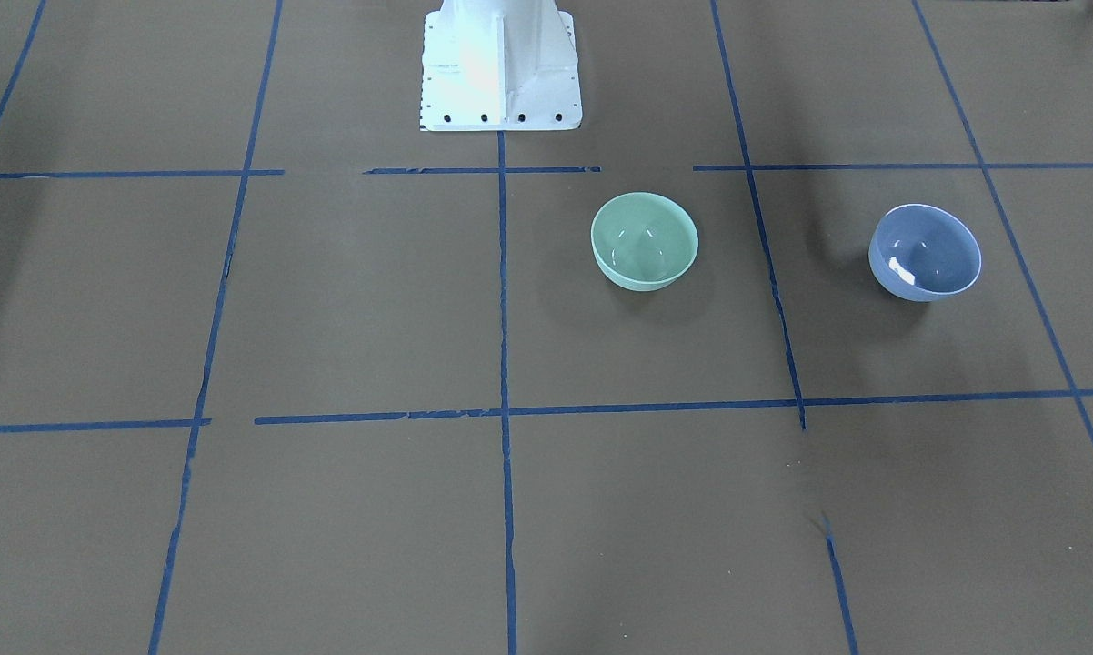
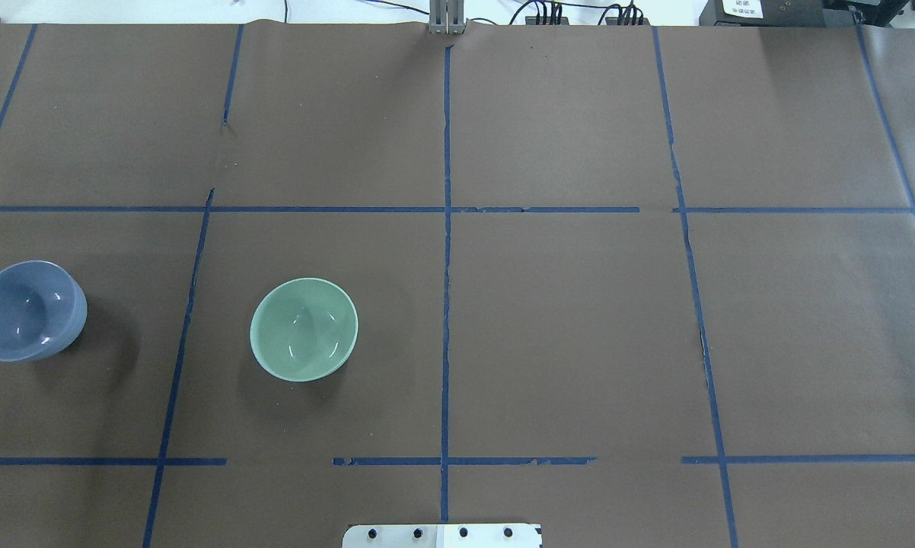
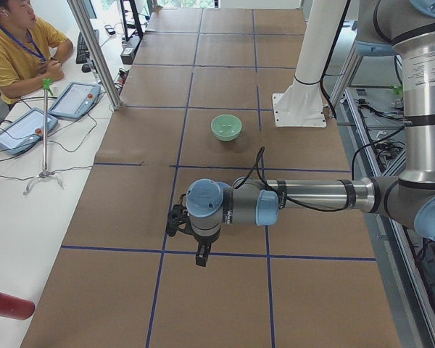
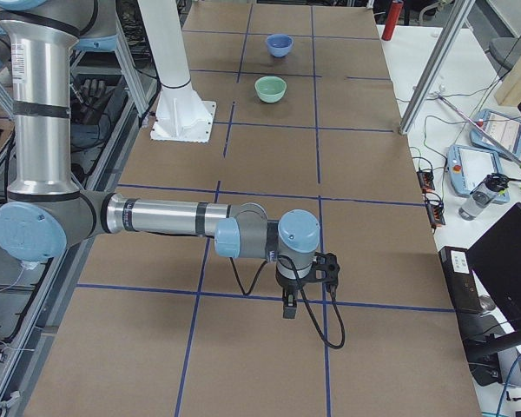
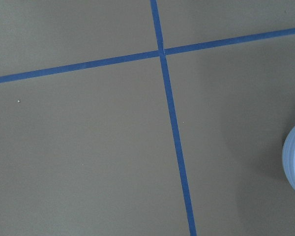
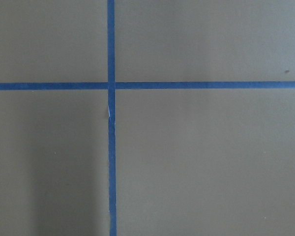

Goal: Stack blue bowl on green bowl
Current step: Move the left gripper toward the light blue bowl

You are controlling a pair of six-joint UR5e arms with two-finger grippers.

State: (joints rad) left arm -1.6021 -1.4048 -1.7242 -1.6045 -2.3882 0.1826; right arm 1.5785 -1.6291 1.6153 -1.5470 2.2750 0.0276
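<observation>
Left pincer (image 3: 201,255) hovers, blue bowl (image 1: 925,252) apart from green bowl (image 1: 644,241).

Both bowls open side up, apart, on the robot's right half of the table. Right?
Wrong side. The overhead view shows the blue bowl and the green bowl on the robot's left half, open side up and apart.

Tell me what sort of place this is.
Probably a robotics lab workcell: a brown-papered table gridded with blue tape, the left arm reaching over it, and an operator beside teach pendants.
</observation>
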